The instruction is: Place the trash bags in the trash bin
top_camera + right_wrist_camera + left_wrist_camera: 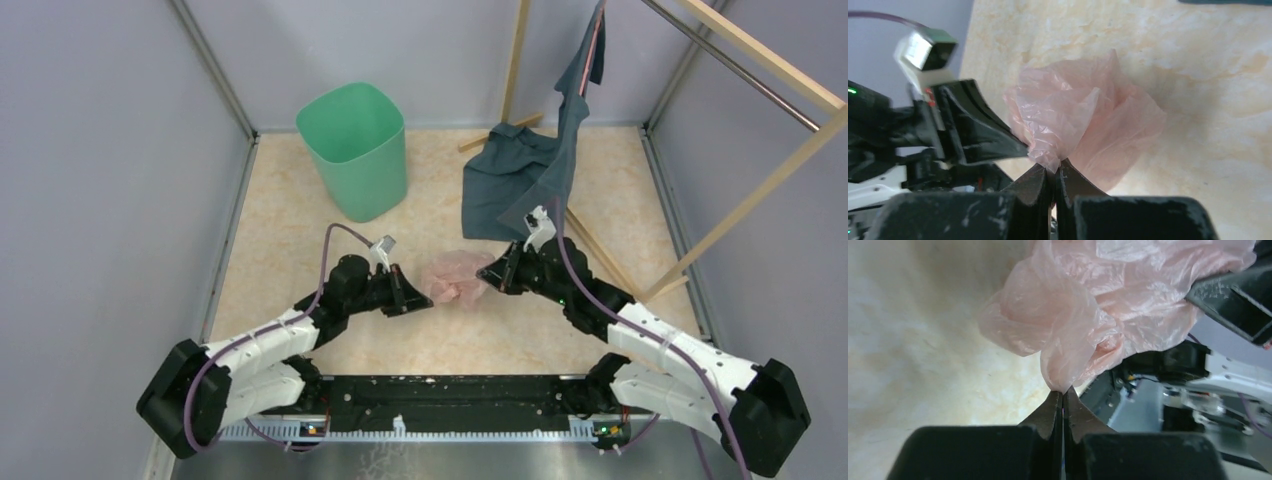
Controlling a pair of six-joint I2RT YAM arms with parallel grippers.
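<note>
The pale-pink trash bag (pixel 455 278) hangs crumpled between my two grippers at the middle of the table. My left gripper (pixel 426 292) is shut on its left edge; in the left wrist view the film (pixel 1088 305) bunches out of the closed tips (pixel 1063 392). My right gripper (pixel 486 274) is shut on its right side; in the right wrist view the bag (pixel 1083 120) rises from the closed tips (pixel 1054 169). The mint-green trash bin (pixel 355 150) stands upright at the back left, apart from both grippers.
A dark blue-grey garment (pixel 520 180) hangs from a wooden rack (pixel 770 120) at the back right and spreads onto the table. Grey walls enclose the marbled tabletop (pixel 290 250). The left arm's fingers (pixel 983 130) show in the right wrist view.
</note>
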